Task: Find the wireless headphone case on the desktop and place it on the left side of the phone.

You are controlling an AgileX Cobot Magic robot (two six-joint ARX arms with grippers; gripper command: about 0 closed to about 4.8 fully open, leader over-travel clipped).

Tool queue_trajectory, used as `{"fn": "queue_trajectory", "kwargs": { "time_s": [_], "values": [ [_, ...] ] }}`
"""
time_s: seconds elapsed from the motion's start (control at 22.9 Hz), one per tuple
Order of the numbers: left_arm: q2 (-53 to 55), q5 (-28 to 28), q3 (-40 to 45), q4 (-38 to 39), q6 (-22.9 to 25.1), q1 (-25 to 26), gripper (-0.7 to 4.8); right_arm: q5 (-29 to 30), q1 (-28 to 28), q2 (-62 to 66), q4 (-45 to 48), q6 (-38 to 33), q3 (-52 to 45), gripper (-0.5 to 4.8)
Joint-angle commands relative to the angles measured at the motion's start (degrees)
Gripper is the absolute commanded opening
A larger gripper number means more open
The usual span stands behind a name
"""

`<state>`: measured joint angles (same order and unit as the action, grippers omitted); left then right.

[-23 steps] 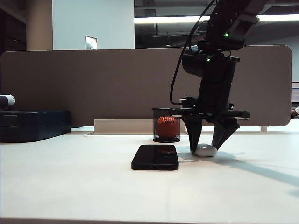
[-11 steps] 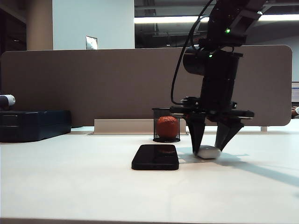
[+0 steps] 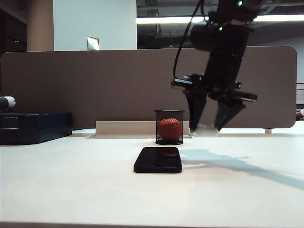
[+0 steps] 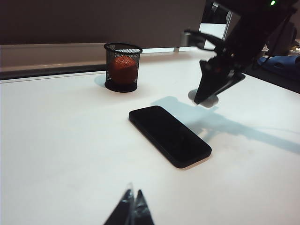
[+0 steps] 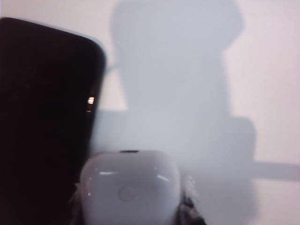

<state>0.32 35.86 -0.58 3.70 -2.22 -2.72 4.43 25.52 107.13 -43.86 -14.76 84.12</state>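
Wireless headphone case (image 5: 127, 187), glossy white, rounded, right tool (image 3: 207, 128) clamped

No readable text, labels, brands or numbers on any object in view.

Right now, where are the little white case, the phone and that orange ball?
wireless headphone case (image 3: 204, 129), exterior view: white body between the right gripper's fingers, off the desktop.
phone (image 3: 157, 159), exterior view: middle of its black glass face.
orange ball (image 3: 170, 128), exterior view: its front, inside the mesh cup.
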Motion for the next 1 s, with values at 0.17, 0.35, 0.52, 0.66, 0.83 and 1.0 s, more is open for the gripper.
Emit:
{"fn": "queue_trajectory", "kwargs": {
  "time_s": [0.17,0.35,0.52,0.66,0.83,1.0],
  "values": [
    [0.04,0.37,-0.17,-0.81,0.07,-0.07,-0.05,1.9,1.9,-2.23,0.94,-0.26,0.37,1.43],
    [0.04,0.39,-0.17,-0.81,0.04,-0.07,-0.05,2.12,5.09,-2.25,2.89,-0.26,0.37,1.43],
    [0.04,0.37,-0.17,-0.81,0.07,-0.07,-0.05,2.12,8.04,-2.25,6.67,-0.26,0.37,1.43],
    [0.04,0.39,-0.17,-0.81,0.04,-0.07,-0.05,2.12,10.32,-2.21,9.81,-0.9,0.37,1.43],
    [0.04,0.37,-0.17,-0.81,0.04,-0.07,-0.05,2.14,12.37,-2.1,13.03,-3.63,0.37,1.43],
    [0.04,0.37,-0.17,-0.81,0.07,-0.07,-0.05,2.32,14.03,-1.99,17.73,-5.27,0.37,1.43]
  ]
}}
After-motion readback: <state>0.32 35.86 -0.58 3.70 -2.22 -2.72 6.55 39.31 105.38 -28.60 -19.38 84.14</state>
